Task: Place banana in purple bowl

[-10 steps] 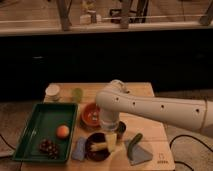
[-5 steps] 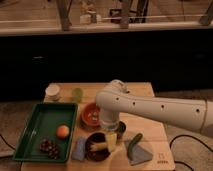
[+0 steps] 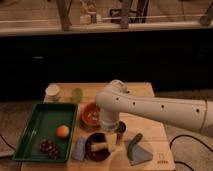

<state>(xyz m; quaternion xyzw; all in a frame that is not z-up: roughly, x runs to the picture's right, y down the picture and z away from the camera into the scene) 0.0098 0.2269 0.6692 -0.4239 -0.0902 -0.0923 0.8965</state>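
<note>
The dark purple bowl stands near the table's front edge, in front of the orange-red bowl. The pale-yellow banana lies across the purple bowl's right half, inside its rim. My white arm reaches in from the right and bends down. My gripper hangs right at the banana's right end, over the bowl's right rim. I cannot tell whether it touches the banana.
A green tray at the left holds a round orange fruit and dark grapes. A blue sponge lies left of the purple bowl. A green cucumber-like piece and a grey cloth lie to its right. A white cup and a green cup stand at the back.
</note>
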